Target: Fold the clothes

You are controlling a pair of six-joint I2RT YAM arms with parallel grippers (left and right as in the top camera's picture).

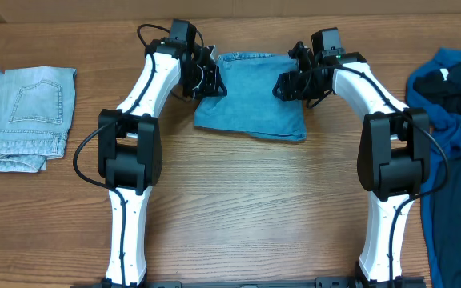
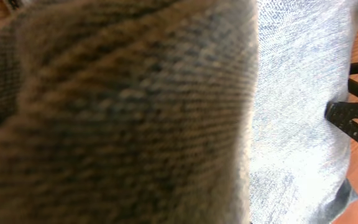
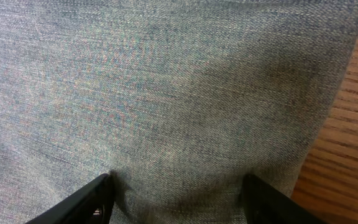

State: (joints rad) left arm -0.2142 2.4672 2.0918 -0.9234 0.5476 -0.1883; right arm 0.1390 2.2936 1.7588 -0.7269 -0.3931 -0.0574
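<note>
Your two arms share one build: white tubular links joined by blocky black motor housings. On the left arm (image 1: 144, 84), a thin black cable (image 1: 77, 156) loops out toward 9 o'clock from the elbow block. The right arm (image 1: 372, 88) trails a matching one toward 3 o'clock. The left gripper (image 1: 211, 80) and right gripper (image 3: 176, 200) are all black, and the right one has flat, wedge-shaped fingers (image 3: 82, 202).

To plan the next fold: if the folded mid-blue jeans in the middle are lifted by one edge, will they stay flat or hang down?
Likely floppy: the jeans lie in soft layers, and the left wrist view shows cloth curving up near the camera. The coarse, thick weave suggests fair weight. Pushed on the wood table, they may bunch rather than slide.
</note>
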